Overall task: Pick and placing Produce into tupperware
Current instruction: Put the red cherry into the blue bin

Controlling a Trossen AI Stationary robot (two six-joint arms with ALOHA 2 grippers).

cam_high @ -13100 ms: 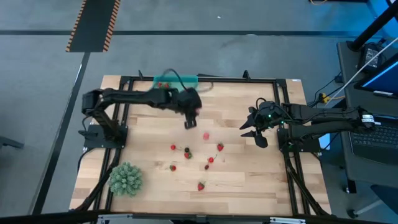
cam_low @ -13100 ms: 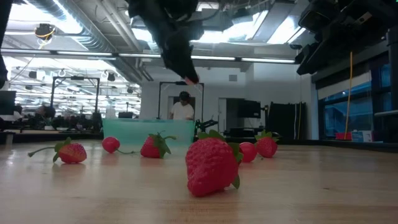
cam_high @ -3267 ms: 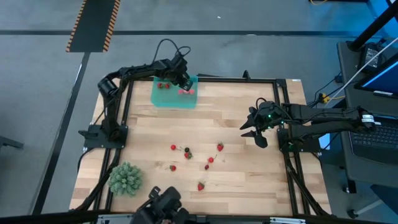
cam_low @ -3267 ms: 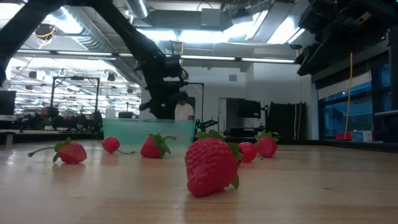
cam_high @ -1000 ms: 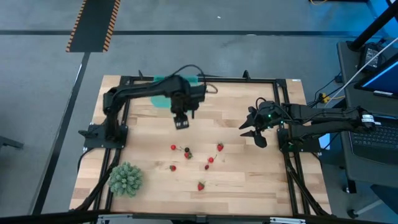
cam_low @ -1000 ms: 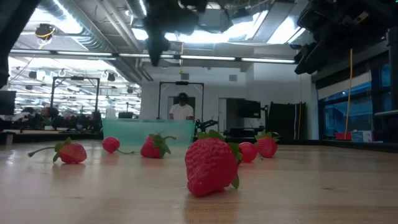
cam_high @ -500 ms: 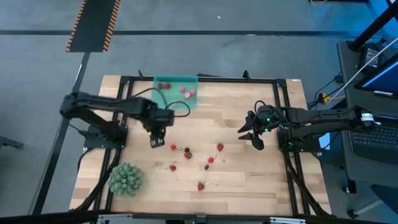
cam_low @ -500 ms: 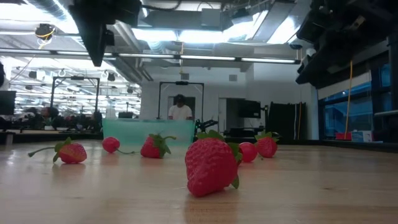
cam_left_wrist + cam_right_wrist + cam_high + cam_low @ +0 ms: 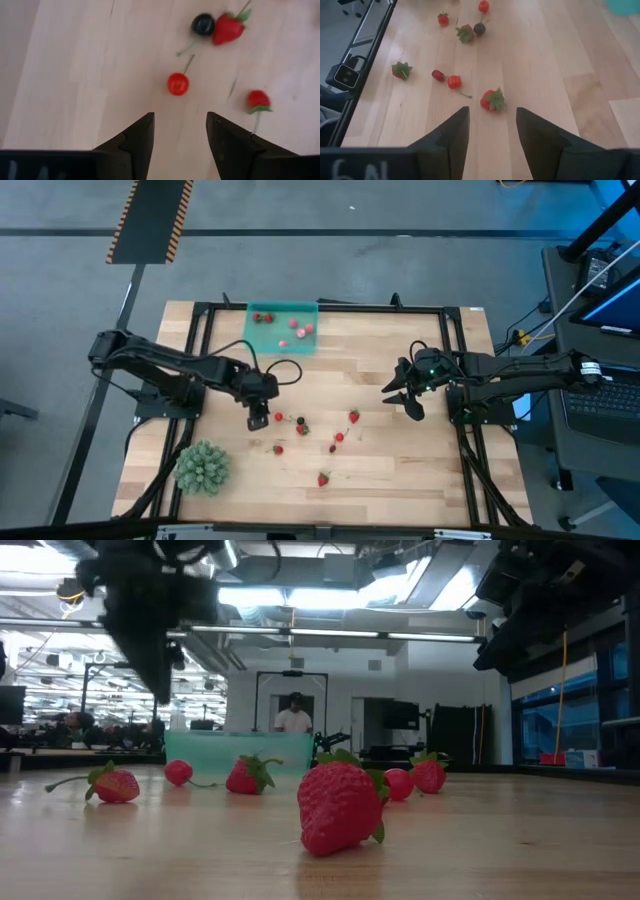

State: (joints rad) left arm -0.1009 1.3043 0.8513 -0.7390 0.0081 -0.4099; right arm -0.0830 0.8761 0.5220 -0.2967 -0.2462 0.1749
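Observation:
Several small red fruits lie loose on the wooden table, among them a round red one (image 9: 177,84), a dark one (image 9: 203,23) and a strawberry (image 9: 492,100). The teal tupperware (image 9: 281,327) stands at the far edge with several fruits inside (image 9: 295,323). My left gripper (image 9: 258,420) (image 9: 180,122) hovers open above the table, pointing steeply down, just left of the round red fruit (image 9: 278,417). My right gripper (image 9: 400,395) (image 9: 492,117) stands open at the right, above the table, with nothing between its fingers.
A large spiky green ball (image 9: 203,467) sits at the near left corner. A black metal frame (image 9: 455,380) runs along the table's edges. More fruits (image 9: 323,478) lie toward the near edge. In the low view a person (image 9: 293,715) shows far behind the table.
My left gripper has swung from beside the tupperware toward the table's near and left side and come down, tipping more steeply downward. It now hangs just left of the loose fruits, its fingers farther apart than before. A pink fruit that was beside my left gripper is gone from there; the fruits still loose on the table have not moved.

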